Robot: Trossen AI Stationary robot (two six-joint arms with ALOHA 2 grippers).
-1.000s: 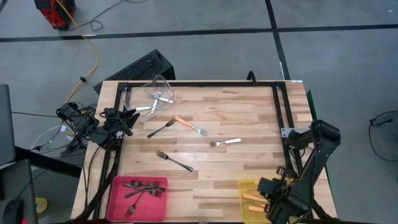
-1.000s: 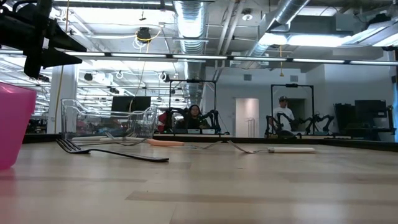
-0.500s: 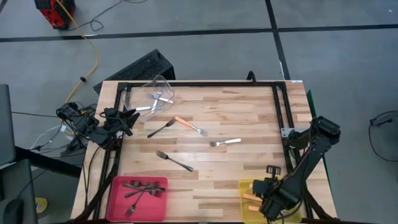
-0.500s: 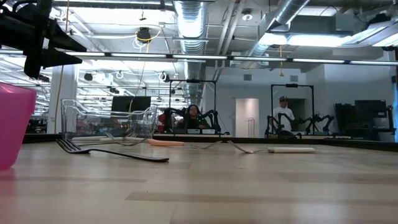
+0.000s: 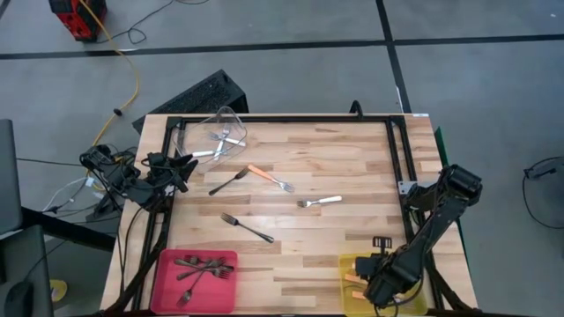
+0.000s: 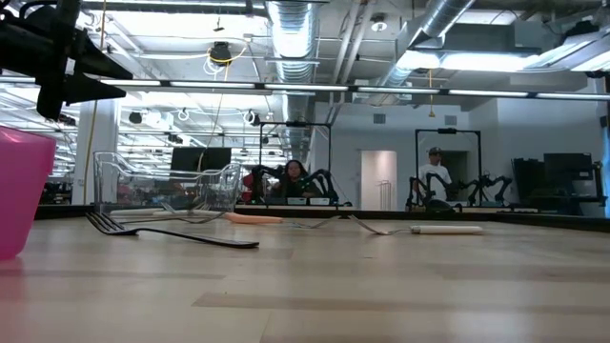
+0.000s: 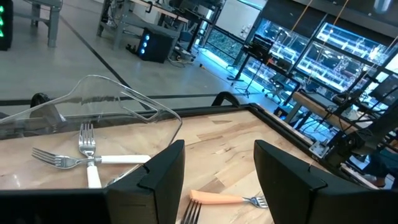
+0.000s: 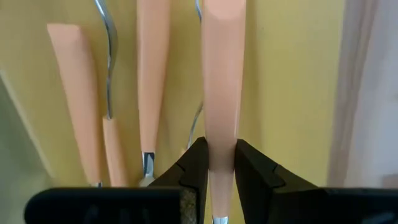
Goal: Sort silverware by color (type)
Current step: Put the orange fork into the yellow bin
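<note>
Gripping an orange-handled fork by its handle, our right gripper sits low over the yellow bin at the near right corner of the table; its fingers pinch the handle from both sides. Under it in the bin lie more orange handles side by side. At the near left corner we see the pink bin with a heap of dark forks inside. Farther in, on the bare wood, a dark fork lies alone, then a silver fork right of centre. Beyond those, another dark fork and an orange-handled fork on the table lie close together, near the middle. Our left gripper waits at the left edge with its fingers part open and nothing between them. Just past it, at the far left, the clear bin stands upright on the table with silver forks in it.
</note>
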